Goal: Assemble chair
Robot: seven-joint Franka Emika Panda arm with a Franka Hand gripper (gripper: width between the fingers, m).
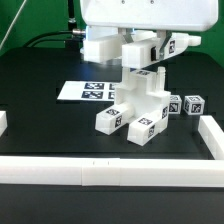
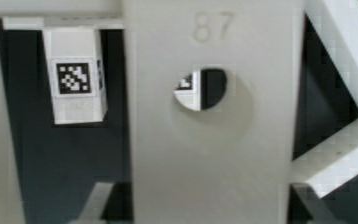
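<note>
Gripper (image 1: 138,58) sits at the top of the chair (image 1: 135,105). Its jaws are among white parts, pinching the top of the chair. The wrist view is filled by a flat chair face with a round hole (image 2: 202,88) and a tagged piece (image 2: 73,75) alongside.

Near to far in the exterior view:
- front border rail (image 1: 110,170)
- chair standing mid-table
- loose cubes (image 1: 193,103) just beside it, toward the exterior view's right
- marker board (image 1: 88,90) behind

Risk: the stack is tall and probably not locked. A sideways drag from the arm could tip it or scatter the cubes.
</note>
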